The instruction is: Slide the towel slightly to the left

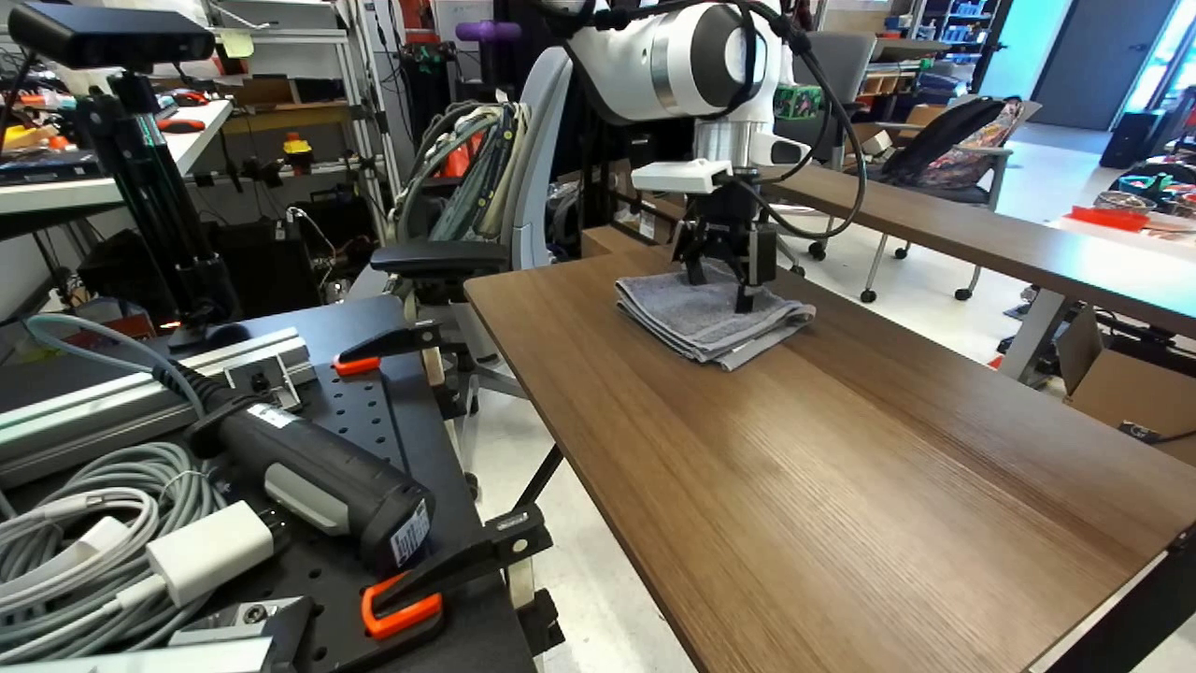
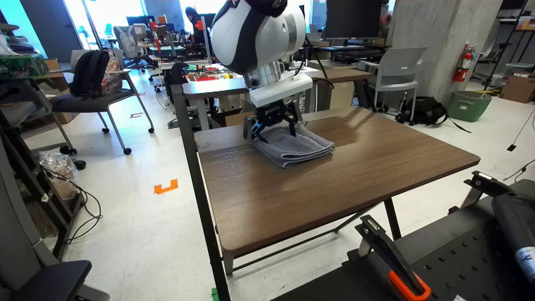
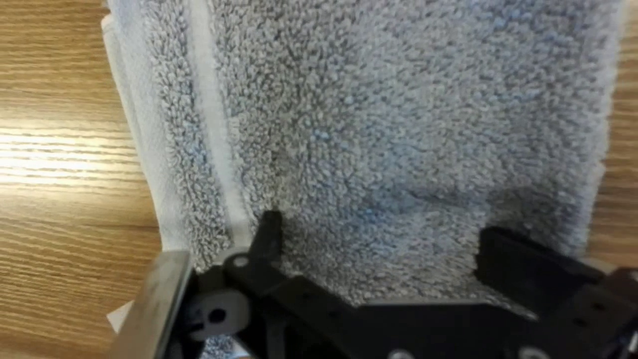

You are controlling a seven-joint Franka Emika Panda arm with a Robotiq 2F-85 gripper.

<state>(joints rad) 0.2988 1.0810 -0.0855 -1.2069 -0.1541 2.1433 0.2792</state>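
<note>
A grey folded towel (image 1: 687, 322) lies flat on the brown wooden table (image 1: 841, 505), near the table's far end in this exterior view. It also shows in an exterior view (image 2: 305, 146) and fills most of the wrist view (image 3: 379, 109). My gripper (image 1: 719, 293) points down over the towel with its two black fingers spread apart. In an exterior view the gripper (image 2: 278, 137) has its fingertips at the towel's top surface. In the wrist view the gripper (image 3: 381, 227) shows bare flat towel between the fingers, with no fold pinched. The tips appear to touch the towel.
A black bench (image 1: 346, 411) with clamps (image 1: 411, 598), cables and a handheld tool (image 1: 318, 477) stands beside the table. A grey chair (image 1: 533, 159) is near the table's far end. A dark upright bar (image 2: 194, 179) runs along a table edge.
</note>
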